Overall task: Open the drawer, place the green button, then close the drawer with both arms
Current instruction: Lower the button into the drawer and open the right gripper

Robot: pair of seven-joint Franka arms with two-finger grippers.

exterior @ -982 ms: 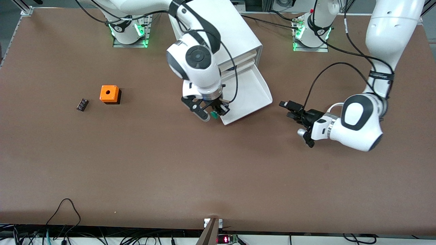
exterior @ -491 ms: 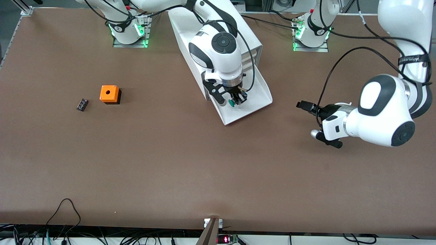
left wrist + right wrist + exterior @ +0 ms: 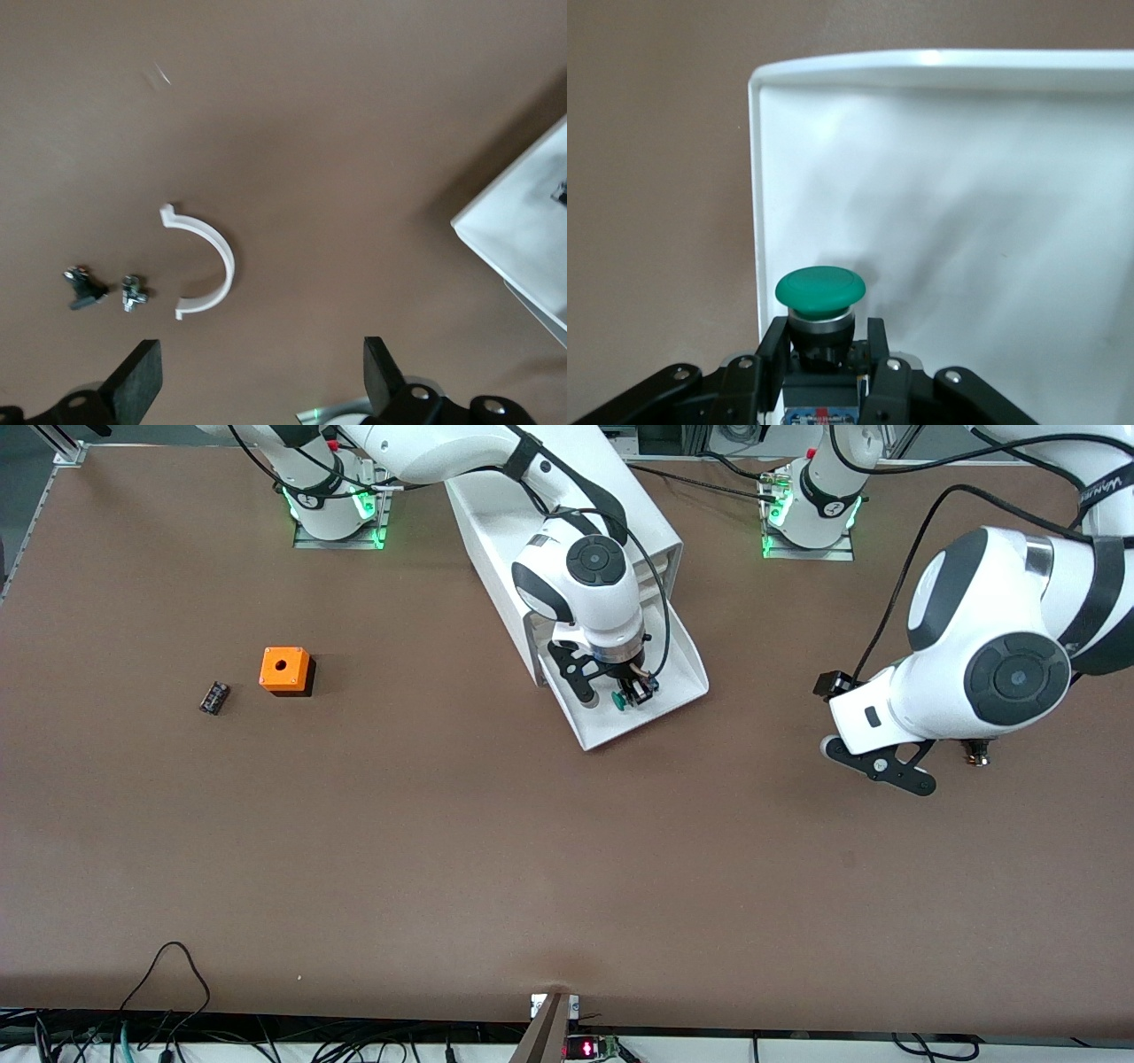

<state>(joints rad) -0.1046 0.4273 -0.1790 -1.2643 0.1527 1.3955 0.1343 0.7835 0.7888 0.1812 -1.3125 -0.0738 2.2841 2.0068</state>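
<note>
Right gripper (image 3: 627, 693) has moved from the drawer's edge to over the open drawer (image 3: 678, 677), fingers clamped on the button (image 3: 820, 292) (not yet released), while left gripper (image 3: 264, 376), open and empty, has pulled back over the table, so placing comes next

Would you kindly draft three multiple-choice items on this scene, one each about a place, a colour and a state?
1. Where is the button?
A. beside the orange cube
B. over the open drawer, in the right gripper
C. in the left gripper

2. What colour is the button's cap?
A. red
B. yellow
C. green

3. What state is the left gripper in?
A. open, holding nothing
B. shut on the button
C. shut on the cube

Key: 1 B, the right wrist view shows the fingers clamping its body above the white tray. 2 C, the cap is green. 3 A, the left wrist view shows its fingers spread over the table.
</note>
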